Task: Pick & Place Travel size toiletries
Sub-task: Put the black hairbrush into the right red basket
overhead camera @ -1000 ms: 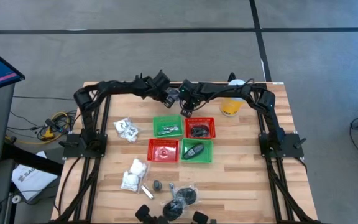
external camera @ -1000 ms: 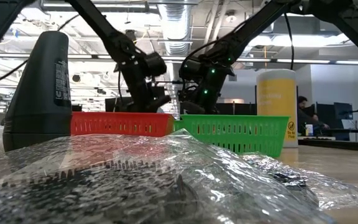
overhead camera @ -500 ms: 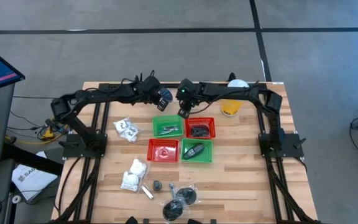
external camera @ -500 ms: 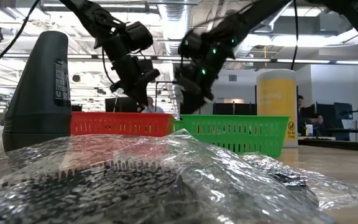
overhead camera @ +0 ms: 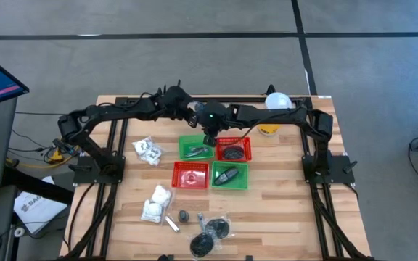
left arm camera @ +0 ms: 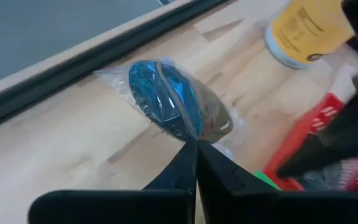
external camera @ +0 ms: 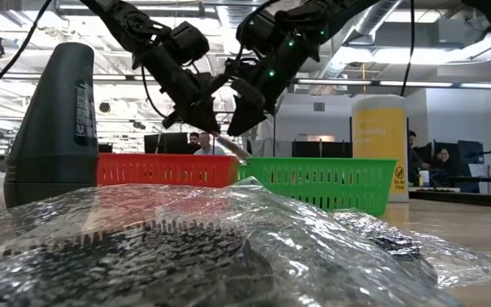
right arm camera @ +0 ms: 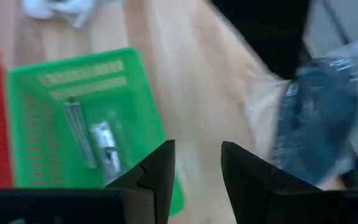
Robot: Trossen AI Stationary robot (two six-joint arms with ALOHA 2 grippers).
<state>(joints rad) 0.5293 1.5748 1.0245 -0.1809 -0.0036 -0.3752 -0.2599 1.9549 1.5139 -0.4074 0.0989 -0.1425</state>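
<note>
Dark blue-grey round disc in clear plastic wrap (left arm camera: 166,99) hangs above wooden bench (overhead camera: 281,210), left tool (left arm camera: 196,144) pinching wrap edge — light, crinkly, slippery; grip film margin. Right tool (right arm camera: 197,155) spread, empty, over green mesh basket (right arm camera: 42,112).

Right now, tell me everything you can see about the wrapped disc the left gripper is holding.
The wrapped disc is a dark, bluish round piece sealed in crinkly clear plastic. The left gripper, shut, pinches the wrap's edge, so it hangs tilted above the wooden table, near the far baskets and touching nothing else visible.
</note>
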